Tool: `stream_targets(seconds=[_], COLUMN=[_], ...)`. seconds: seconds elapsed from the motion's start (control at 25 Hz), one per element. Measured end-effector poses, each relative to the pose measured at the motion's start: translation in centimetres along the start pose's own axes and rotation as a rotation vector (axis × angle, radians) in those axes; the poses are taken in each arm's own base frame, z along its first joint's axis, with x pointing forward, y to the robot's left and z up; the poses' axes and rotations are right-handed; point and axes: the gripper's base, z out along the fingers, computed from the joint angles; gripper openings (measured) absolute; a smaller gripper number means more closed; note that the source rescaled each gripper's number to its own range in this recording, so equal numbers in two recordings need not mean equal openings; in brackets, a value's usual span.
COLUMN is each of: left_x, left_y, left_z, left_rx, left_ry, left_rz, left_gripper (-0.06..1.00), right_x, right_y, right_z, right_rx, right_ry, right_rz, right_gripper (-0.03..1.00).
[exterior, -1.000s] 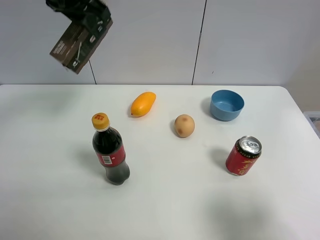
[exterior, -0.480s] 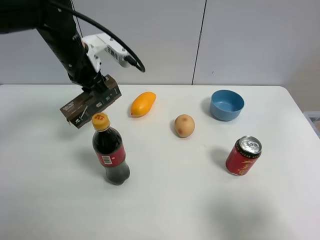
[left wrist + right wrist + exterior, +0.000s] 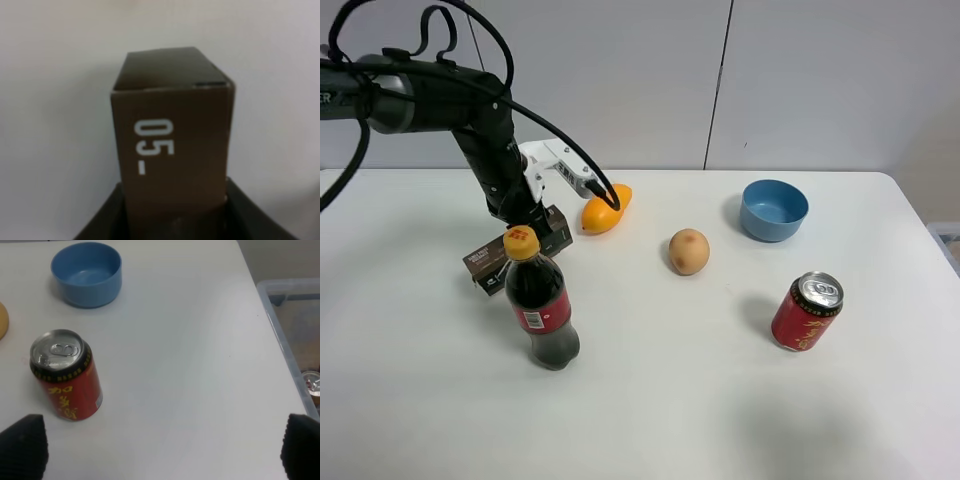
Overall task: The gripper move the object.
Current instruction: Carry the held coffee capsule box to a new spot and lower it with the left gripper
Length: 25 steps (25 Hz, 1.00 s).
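Observation:
My left gripper (image 3: 533, 225), a black claw on a thick black arm, is shut on the dark-brown carton (image 3: 486, 263) with white print. It holds the carton tilted and low over the table, just behind the cola bottle (image 3: 541, 303), whose yellow cap hides the carton's middle. I cannot tell if the carton touches the table. In the left wrist view the carton (image 3: 172, 145) fills the middle between the fingers (image 3: 100, 222). My right gripper (image 3: 162, 450) is open and empty above the table, near the red can (image 3: 65, 375).
An orange mango (image 3: 605, 208) lies right of the left gripper. A round brownish fruit (image 3: 688, 251), a blue bowl (image 3: 774, 209) and the red can (image 3: 806, 311) stand to the right. A clear plastic bin (image 3: 295, 340) sits beyond the table's right edge.
My left arm has come down from high at the back left, carrying the carton to table level right behind the cola bottle. Nothing else has moved.

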Motion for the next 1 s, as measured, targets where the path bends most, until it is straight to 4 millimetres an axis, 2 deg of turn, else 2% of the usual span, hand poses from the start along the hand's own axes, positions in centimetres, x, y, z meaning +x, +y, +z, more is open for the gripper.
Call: stream_targets(seconds=[0.24, 0.48, 0.52, 0.64, 0.68, 0.72, 0.84, 1.0], left_x=[0.0, 0.0, 0.0, -0.1, -0.2, -0.2, -0.3, -0.3], left_y=[-0.1, -0.1, -0.1, 0.0, 0.0, 0.0, -0.1, -0.1], left_z=[2.2, 2.8, 2.8, 2.8, 2.8, 2.8, 2.8, 2.8], left_rx=[0.018, 0.022, 0.021, 0.012, 0.015, 0.016, 0.019, 0.021], left_ry=[0.021, 0.028, 0.026, 0.010, 0.007, 0.003, -0.008, -0.012], left_rz=[-0.005, -0.005, -0.005, -0.005, -0.009, -0.012, -0.020, -0.023], left_gripper=[0.00, 0.03, 0.13, 0.66, 0.80, 0.89, 0.98, 1.00], right_x=[0.0, 0.0, 0.0, 0.0, 0.0, 0.0, 0.0, 0.0], right_y=[0.0, 0.0, 0.0, 0.0, 0.0, 0.0, 0.0, 0.0], right_z=[0.0, 0.0, 0.0, 0.0, 0.0, 0.0, 0.0, 0.0], right_rx=[0.000, 0.000, 0.000, 0.000, 0.000, 0.000, 0.000, 0.000], right_ry=[0.000, 0.000, 0.000, 0.000, 0.000, 0.000, 0.000, 0.000], right_rz=[0.000, 0.000, 0.000, 0.000, 0.000, 0.000, 0.000, 0.000], right_gripper=[1.00, 1.00, 1.00, 1.00, 1.00, 1.00, 1.00, 1.00])
